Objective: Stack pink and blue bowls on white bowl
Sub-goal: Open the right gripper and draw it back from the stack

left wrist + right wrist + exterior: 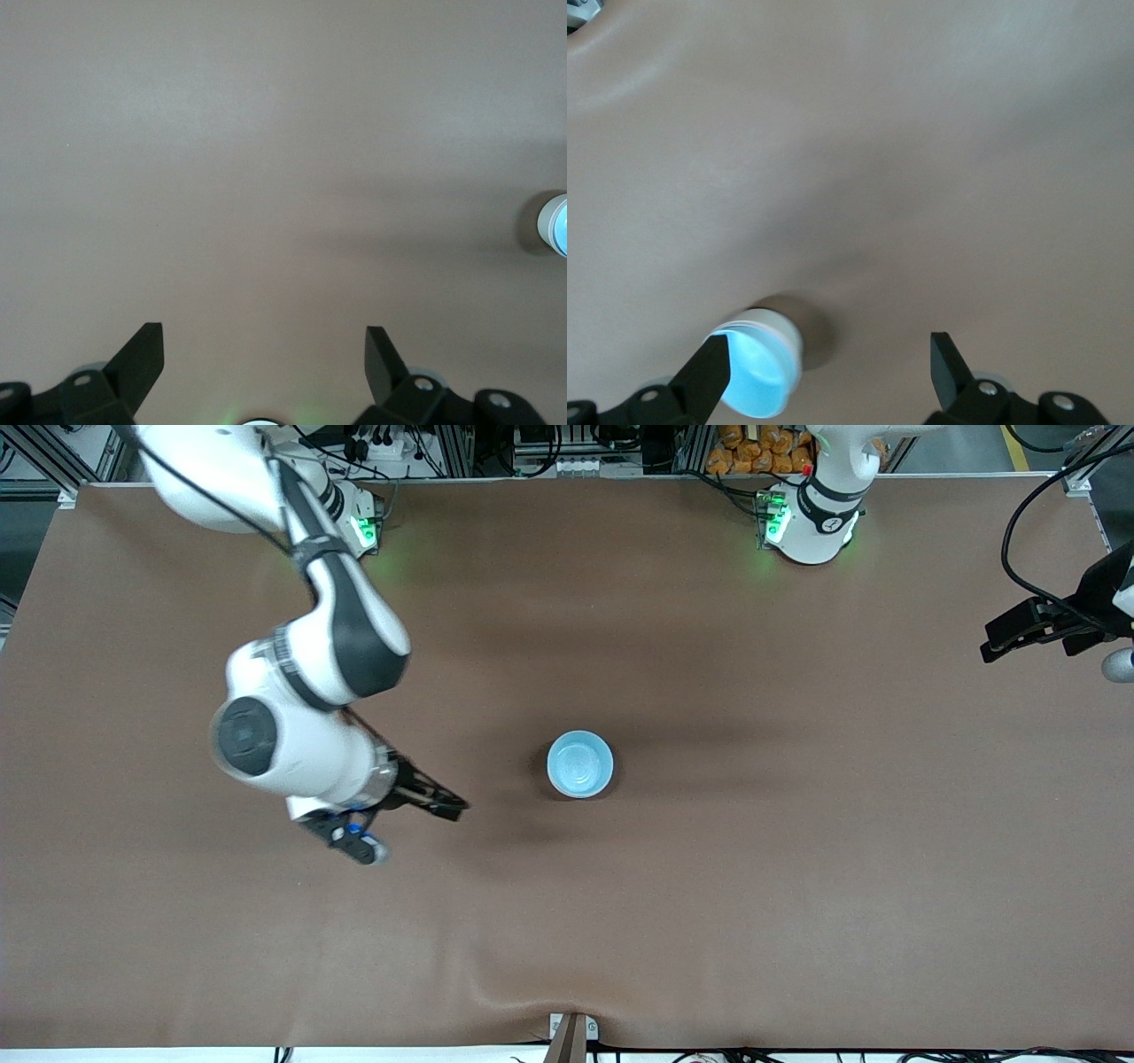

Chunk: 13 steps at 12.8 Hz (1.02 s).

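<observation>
The brown table (797,912) held one stack at frame centre: blue bowl (580,763) on top, a white wall showing beneath; pink wasn't visible, so probably finished. Right gripper (416,815) hung empty, spread wide, lower-left of it. Left gripper (1019,633) waited spread at the upper-right edge.

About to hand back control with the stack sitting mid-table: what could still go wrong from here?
1. The right gripper hangs open beside the blue bowl; a swing toward the stack could knock it.
2. Only the blue bowl and a whitish wall under it show, so the pink bowl's seating is unconfirmed.
3. The left gripper waits open at the table's edge, posing little risk.
</observation>
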Available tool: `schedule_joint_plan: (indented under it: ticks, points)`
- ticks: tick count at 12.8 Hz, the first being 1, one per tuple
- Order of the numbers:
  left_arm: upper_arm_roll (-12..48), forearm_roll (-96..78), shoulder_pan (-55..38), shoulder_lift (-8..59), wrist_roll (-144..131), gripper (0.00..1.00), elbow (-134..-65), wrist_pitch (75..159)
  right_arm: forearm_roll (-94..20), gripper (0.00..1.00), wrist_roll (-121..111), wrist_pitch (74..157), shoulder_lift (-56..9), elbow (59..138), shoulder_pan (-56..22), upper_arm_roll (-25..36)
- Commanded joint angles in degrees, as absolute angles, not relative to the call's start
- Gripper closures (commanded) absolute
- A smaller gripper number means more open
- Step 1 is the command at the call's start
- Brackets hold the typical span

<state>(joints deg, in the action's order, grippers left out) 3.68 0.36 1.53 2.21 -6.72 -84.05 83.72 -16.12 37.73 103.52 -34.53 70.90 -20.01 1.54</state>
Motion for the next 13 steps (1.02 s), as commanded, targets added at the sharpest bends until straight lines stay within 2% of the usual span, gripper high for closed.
schedule_joint_plan:
  ticks: [1,5,8,10,11,13]
  points:
    - [3.78,-0.53,1.67,1.14,-5.89,0.0,-84.46,83.06,-15.56,0.0,19.86,94.7,-34.11,66.63,-11.45,0.26]
    - [4.13,-0.62,1.41,1.32,-6.5,0.0,-84.64,82.88,-10.75,0.0,-9.09,87.65,-26.04,66.01,-1.95,0.88]
    - [4.13,-0.53,1.58,1.32,-6.5,0.0,-84.64,82.97,-7.66,0.0,-8.45,78.86,-19.36,66.27,-1.49,3.59]
    - [4.13,-0.53,1.67,1.32,-6.42,0.0,-84.55,82.97,-4.15,0.0,3.8,70.89,-14.0,67.84,-2.98,3.34]
    - [4.13,-0.53,1.58,1.32,-6.33,0.0,-84.64,82.97,-3.78,0.0,6.22,69.54,-10.32,72.46,-3.08,3.34]
    - [4.13,-0.53,1.58,1.32,-6.33,0.0,-84.73,82.88,-2.82,0.0,6.33,76.77,-0.14,87.28,-2.99,3.25]
